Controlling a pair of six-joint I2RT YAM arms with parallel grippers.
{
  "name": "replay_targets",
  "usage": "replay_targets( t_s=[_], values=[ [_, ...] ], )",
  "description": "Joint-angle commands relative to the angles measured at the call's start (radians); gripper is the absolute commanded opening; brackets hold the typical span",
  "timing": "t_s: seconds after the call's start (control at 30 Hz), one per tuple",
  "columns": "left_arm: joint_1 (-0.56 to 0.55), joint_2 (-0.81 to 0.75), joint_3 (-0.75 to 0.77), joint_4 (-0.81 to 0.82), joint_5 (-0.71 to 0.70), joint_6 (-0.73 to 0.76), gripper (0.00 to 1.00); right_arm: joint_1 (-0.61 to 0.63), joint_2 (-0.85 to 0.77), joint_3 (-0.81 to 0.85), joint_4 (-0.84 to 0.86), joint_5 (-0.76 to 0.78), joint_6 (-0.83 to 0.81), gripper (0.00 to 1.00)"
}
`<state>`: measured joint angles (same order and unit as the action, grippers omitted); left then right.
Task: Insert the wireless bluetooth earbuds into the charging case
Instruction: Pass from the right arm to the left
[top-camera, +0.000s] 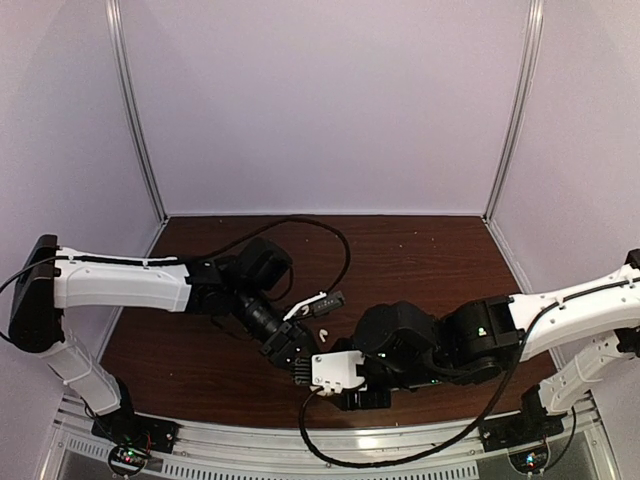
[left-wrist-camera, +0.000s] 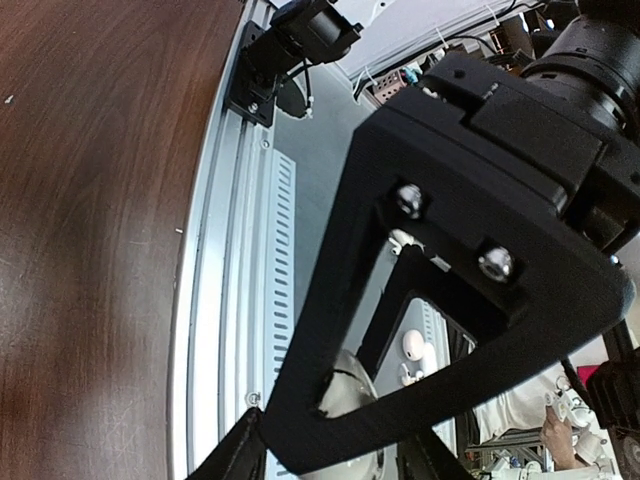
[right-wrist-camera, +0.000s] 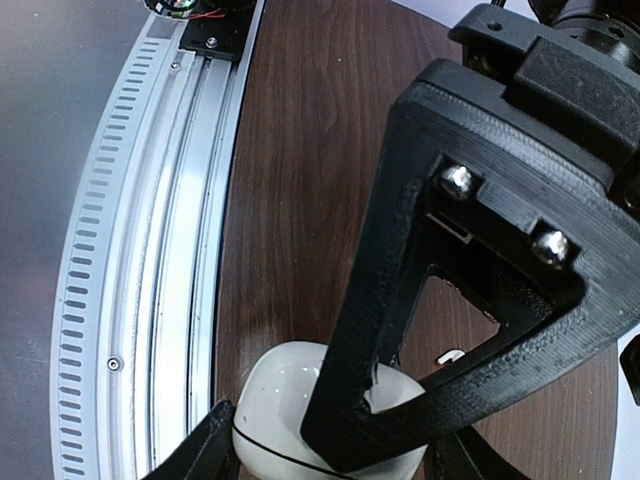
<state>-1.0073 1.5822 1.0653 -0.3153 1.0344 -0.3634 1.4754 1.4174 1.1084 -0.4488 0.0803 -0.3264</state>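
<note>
The dark brown wood-grain table (top-camera: 420, 250) is being shared by two white-and-black arms, which are being held together over its near middle, close to the ribbed aluminium rail (right-wrist-camera: 150, 250) at the edge. The right gripper (right-wrist-camera: 335, 450) is being used as a holder: the white, rounded plastic charging case (right-wrist-camera: 280, 395) is being pinched between its black fingers, well above the wood just beside the rail. Whether its lid is being held open cannot be told. The left gripper (top-camera: 290, 352) is being held right beside the right one, about half open, but whether it is closing cannot be told from these views. One tiny white stemmed earbud (top-camera: 325, 333) is being left lying on the table just beyond the two grippers, apart from the case, and no bluish-purple buds are being seen. The step in hand is judged to be the passing of the case from the right gripper to the left. It is being best served if the case is steadied level, the left fingers are closed on it before the right ones are opened, and pressure is applied gently.
</note>
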Motion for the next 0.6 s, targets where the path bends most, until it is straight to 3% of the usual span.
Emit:
replay_targets(
  t_s=[0.0, 0.3, 0.4, 0.57],
  values=[
    [-0.005, 0.018, 0.023, -0.001, 0.016, 0.03, 0.44, 0.01, 0.002, 0.028, -0.008, 0.051, -0.003, 0.43],
    [-0.005, 0.0, 0.035, 0.057, 0.003, 0.01, 0.25, 0.01, -0.011, 0.011, 0.015, 0.148, 0.015, 0.46],
    [-0.005, -0.007, 0.037, 0.081, -0.017, 0.001, 0.19, 0.01, -0.032, -0.004, 0.036, 0.189, 0.029, 0.55],
    [-0.002, -0.032, 0.017, 0.147, -0.047, -0.034, 0.1, 0.01, -0.122, -0.047, 0.11, 0.226, 0.058, 0.88]
  ],
)
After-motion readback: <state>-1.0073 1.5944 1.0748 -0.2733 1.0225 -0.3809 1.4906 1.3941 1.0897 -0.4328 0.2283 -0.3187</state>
